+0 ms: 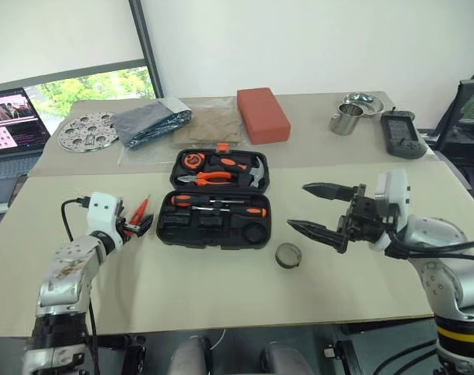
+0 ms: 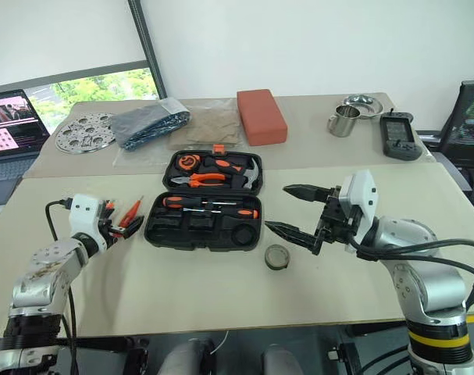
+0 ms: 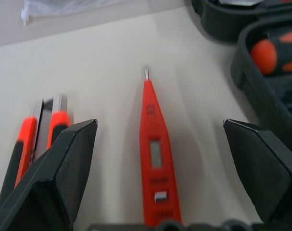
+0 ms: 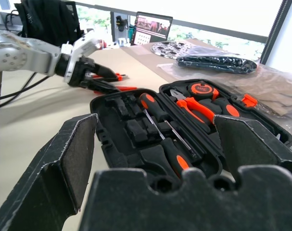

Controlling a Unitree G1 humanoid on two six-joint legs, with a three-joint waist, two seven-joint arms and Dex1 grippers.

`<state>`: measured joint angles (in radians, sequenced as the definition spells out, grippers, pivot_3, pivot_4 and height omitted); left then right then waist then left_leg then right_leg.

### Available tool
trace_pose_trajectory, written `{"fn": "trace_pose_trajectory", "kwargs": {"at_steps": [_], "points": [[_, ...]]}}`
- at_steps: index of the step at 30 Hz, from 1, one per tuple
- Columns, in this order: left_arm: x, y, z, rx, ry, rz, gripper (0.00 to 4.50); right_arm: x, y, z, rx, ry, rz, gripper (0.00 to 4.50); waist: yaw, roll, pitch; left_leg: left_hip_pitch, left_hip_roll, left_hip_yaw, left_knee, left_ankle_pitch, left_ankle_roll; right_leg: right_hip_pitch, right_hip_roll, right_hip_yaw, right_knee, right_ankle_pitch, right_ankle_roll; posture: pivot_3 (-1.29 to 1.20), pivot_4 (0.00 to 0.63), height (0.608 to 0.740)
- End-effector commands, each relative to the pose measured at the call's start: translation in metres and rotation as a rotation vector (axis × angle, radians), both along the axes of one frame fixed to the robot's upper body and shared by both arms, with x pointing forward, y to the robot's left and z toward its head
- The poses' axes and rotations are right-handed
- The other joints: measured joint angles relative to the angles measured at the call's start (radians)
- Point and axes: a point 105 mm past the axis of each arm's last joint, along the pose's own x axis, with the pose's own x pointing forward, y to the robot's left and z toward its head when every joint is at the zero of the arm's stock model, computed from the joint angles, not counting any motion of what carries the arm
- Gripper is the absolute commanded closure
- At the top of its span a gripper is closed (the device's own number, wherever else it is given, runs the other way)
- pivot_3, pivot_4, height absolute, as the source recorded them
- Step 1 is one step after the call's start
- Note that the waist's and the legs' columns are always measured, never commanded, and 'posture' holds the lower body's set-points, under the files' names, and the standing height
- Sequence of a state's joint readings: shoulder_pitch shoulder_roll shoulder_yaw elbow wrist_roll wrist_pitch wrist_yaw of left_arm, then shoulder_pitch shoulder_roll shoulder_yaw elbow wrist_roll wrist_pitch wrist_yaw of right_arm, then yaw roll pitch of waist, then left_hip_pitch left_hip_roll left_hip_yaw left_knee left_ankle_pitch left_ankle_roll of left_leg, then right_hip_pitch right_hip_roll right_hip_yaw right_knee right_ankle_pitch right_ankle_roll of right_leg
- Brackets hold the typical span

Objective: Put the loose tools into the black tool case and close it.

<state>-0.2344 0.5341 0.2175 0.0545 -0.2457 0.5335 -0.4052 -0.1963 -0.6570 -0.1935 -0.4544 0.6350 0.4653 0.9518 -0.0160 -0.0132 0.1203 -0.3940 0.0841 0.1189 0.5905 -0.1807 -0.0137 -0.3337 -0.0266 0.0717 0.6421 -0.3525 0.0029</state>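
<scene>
Even, bright daylight from the window [image 1: 96, 86] behind; shadows soft; left wrist view blurred at close range.

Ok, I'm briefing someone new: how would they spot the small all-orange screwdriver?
Start at the open black tool case mid-table and look just off its left side. On the bare tabletop lies the small all-orange screwdriver, between the left claw's open fingers. Unlike the orange-and-black utility knife beside it, it is orange throughout.

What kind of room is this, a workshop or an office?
Probably an office or lab used as a test space: plain tables pushed together, a laptop by a window, an office chair, and an open tool case laid out.
</scene>
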Motion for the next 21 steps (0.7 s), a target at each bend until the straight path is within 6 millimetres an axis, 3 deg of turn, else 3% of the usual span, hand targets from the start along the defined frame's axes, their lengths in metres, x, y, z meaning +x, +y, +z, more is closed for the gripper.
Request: {"fn": "trace_pose_trajectory", "kwargs": {"at_steps": [1, 5, 8, 17, 21], "points": [[0.002, 0.010, -0.005, 0.015, 0.037, 0.058, 0.00, -0.006, -0.003, 0.015, 0.005, -0.059, -0.012, 0.04, 0.000, 0.000, 0.000, 0.000, 0.000, 0.000, 0.000, 0.000, 0.000, 0.000, 0.000, 0.000, 0.000, 0.000, 0.000, 0.00, 0.150, 0.740], [0.004, 0.008, -0.010, 0.005, 0.073, 0.057, 0.00, -0.006, -0.007, 0.016, 0.006, -0.070, -0.030, 0.04, 0.004, 0.000, 0.000, 0.000, 0.000, 0.000, 0.000, 0.000, 0.000, 0.000, 0.000, -0.001, 0.000, 0.000, 0.000, 0.00, 0.150, 0.740], [0.007, 0.000, -0.011, -0.015, 0.083, 0.031, 0.72, -0.006, -0.011, 0.016, 0.012, -0.064, -0.031, 0.00, 0.004, 0.000, 0.000, 0.001, 0.000, 0.000, 0.000, 0.000, 0.000, 0.001, 0.000, 0.000, 0.000, 0.000, 0.000, 0.00, 0.150, 0.740], [0.007, -0.003, -0.013, -0.020, 0.096, 0.035, 4.00, -0.004, -0.019, 0.015, -0.017, -0.075, -0.048, 0.00, 0.001, 0.000, 0.000, 0.004, 0.000, 0.000, 0.000, 0.000, 0.000, 0.004, 0.000, 0.000, 0.000, 0.000, 0.000, 0.00, 0.150, 0.740], [0.008, -0.001, -0.012, -0.014, 0.090, 0.037, 4.01, -0.003, -0.019, 0.016, -0.016, -0.081, -0.054, 0.00, 0.001, 0.000, 0.000, 0.004, 0.000, 0.000, 0.000, 0.000, 0.000, 0.004, 0.000, 0.000, 0.000, 0.000, 0.000, 0.00, 0.150, 0.740]]}}
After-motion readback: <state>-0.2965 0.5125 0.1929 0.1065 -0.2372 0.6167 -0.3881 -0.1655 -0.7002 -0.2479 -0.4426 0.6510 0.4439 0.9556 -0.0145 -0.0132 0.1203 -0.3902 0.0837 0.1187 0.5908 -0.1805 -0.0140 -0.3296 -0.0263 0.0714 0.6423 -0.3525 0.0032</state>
